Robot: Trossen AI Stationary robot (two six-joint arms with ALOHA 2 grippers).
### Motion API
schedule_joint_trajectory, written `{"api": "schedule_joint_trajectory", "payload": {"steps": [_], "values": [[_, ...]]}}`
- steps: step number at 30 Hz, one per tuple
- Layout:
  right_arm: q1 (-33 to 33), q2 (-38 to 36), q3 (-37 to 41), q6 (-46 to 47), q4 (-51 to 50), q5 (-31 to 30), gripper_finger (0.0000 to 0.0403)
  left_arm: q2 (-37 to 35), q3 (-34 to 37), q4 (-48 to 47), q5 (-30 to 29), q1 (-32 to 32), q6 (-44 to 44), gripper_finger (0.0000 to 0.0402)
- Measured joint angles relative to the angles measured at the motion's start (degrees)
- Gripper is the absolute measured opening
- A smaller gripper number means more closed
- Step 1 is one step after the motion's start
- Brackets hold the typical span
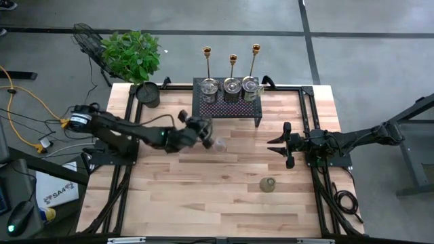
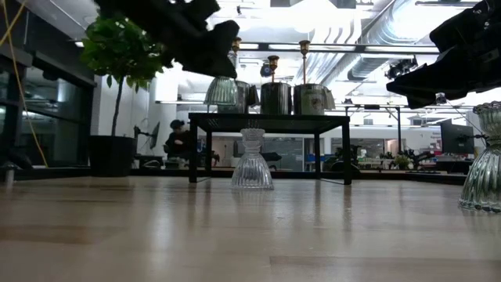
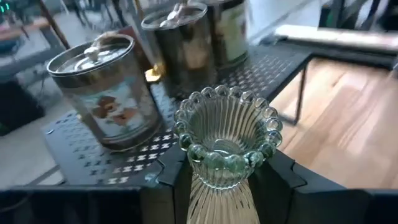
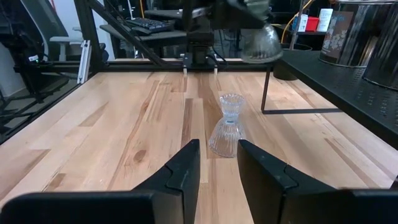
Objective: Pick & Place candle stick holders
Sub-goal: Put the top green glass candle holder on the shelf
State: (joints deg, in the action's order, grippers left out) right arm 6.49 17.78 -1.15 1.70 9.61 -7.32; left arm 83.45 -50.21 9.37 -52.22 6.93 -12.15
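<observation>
The left hand (image 3: 217,180) is clenched on a ribbed clear-glass candle holder with a beaded rim (image 3: 225,140), held up in front of the black mesh rack (image 1: 227,107); its base is hidden. Another clear ribbed holder (image 2: 252,160) stands on the wooden bench (image 1: 203,190). The right hand (image 1: 280,145) waits released.

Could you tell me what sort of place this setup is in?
Probably an open-plan lab or workshop office. The low view shows exposed ceiling ducts and desks with monitors beyond the wooden table, and the high view shows a bare concrete floor.
</observation>
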Motion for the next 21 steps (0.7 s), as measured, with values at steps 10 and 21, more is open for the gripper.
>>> {"api": "schedule_joint_trajectory", "payload": {"steps": [10, 21], "values": [[0.0, 0.0, 0.0, 0.0, 0.0, 0.0, 0.0099, -0.8, -7.3, -16.4, 8.0, -9.4, -8.9, 0.0124], [0.0, 0.0, 0.0, 0.0, 0.0, 0.0, 0.0099, -0.8, -7.3, -17.2, 9.3, -13.5, -9.9, 0.0121]]}}
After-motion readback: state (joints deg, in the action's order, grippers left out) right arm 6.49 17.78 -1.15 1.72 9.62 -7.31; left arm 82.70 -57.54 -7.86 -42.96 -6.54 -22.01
